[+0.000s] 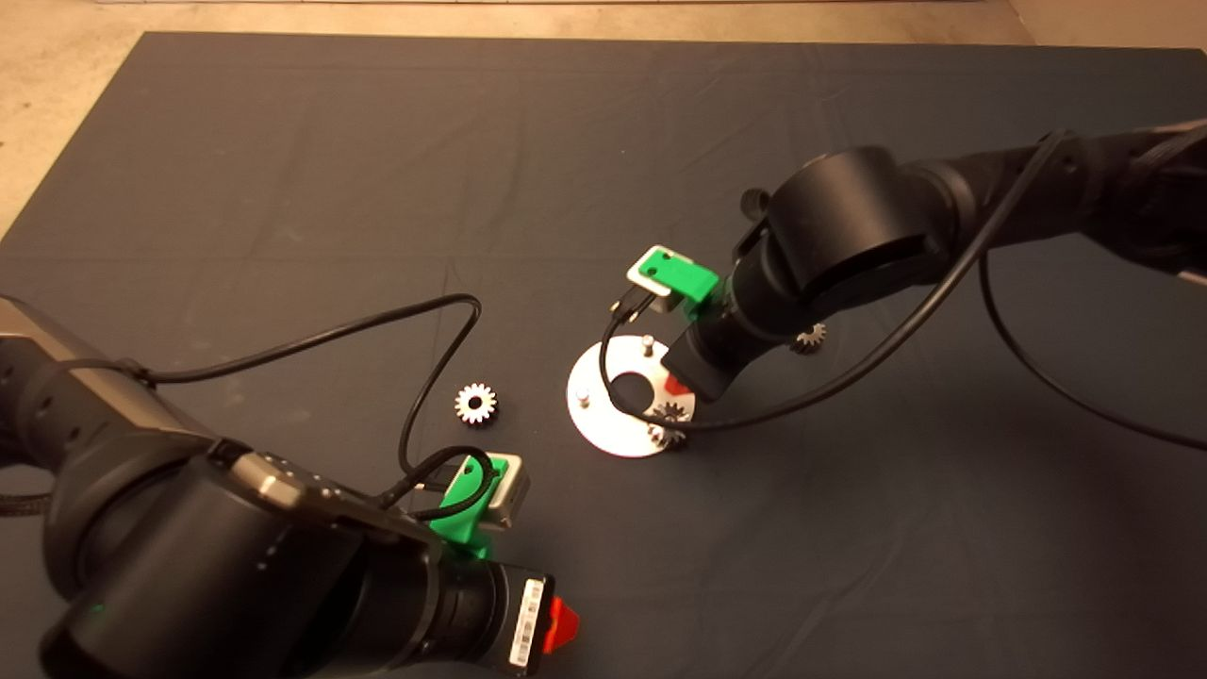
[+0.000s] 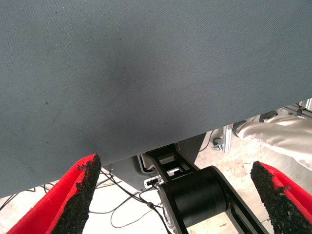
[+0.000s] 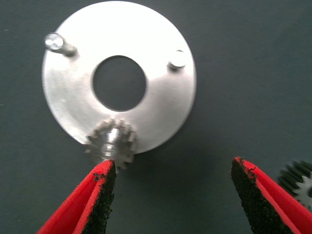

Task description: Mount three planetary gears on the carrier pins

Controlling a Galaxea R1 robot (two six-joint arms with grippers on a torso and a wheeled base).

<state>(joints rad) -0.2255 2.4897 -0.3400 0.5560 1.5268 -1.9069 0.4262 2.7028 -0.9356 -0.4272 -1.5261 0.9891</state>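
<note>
Nearest the camera, the left pincer [image 1: 556, 624] is parked at the tabletop's [image 1: 283, 141] lower left edge, idle; in its wrist view the two pads are seen spread wide with nothing between them, and only the mat's edge and the floor beyond are shown.

A little farther in, one loose planetary gear [image 1: 475, 404] is seen lying flat on the mat, just left of the carrier plate [image 1: 603, 429] and nearer to the left arm than to the right.

Next the plate itself: a gear [image 3: 110, 145] is found seated over the pin at the plate's near rim, its teeth overhanging the edge. The other two carrier pins [image 3: 59, 43] [image 3: 177, 59] are bare and upright. One of three is judged done.

Directly above the plate the right pincer [image 3: 170, 187] is hung, released, its pads held wide apart; one pad tip [image 3: 103, 180] is seen just beside the mounted gear, and whether it touches cannot be told. Nothing is gripped.

Farthest off, a third gear [image 3: 300, 179] is seen flat on the mat beyond the plate's right side, partly hidden under the right arm in the head view. It lies just outside the right pincer's other pad, so the right arm is much the nearer; a short sideways shift and a descent over the upright bore axis is judged to be what the next pickup turns on.
</note>
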